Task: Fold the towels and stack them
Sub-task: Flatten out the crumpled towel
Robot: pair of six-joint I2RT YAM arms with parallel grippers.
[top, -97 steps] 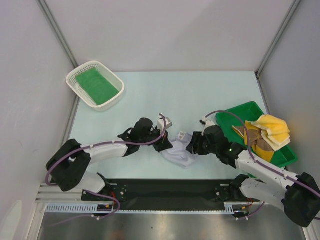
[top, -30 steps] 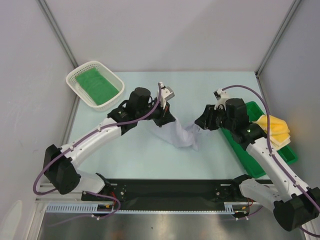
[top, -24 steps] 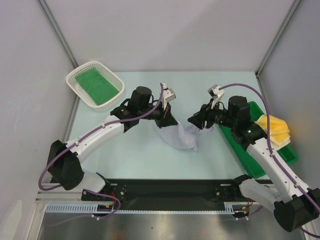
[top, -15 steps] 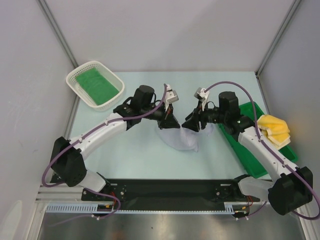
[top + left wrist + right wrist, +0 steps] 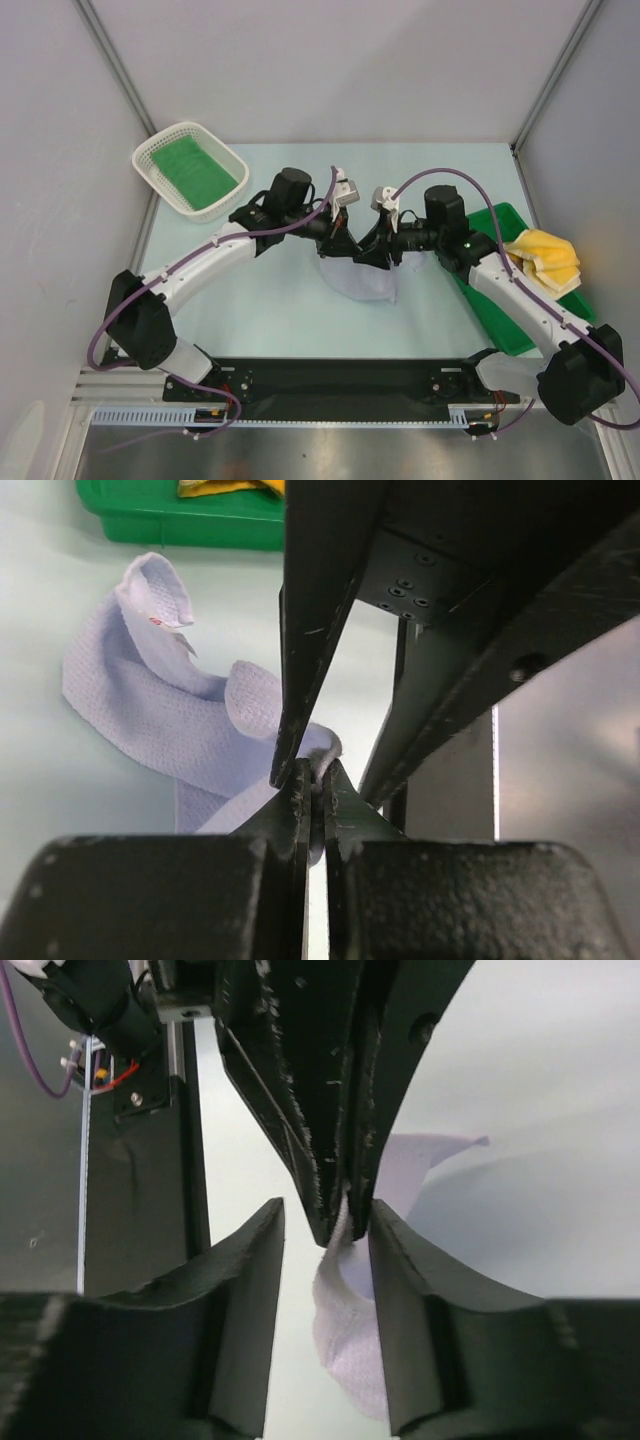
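1. Surface: pale mint table, matt. Grey-white panel walls stand on three sides, with metal posts at the far corners.
2. White mesh basket, far-left corner. A green towel lies flat inside it.
3. Green tray, right edge. A yellow towel is bunched on it. The right arm crosses the tray and hides much of its floor.
4. White towel, mid-table. One corner is lifted and the rest sags in crumpled folds onto the table.
5. Left gripper: fingers pressed together, pinching the white towel's raised corner.
6. Right gripper: fingers parted partway, straddling the left gripper's tips and the pinched corner, gripping nothing.
7. Hard to make out: from above the two grippers overlap, so the pinch itself is hidden. The towel's small red-marked label is unreadable.
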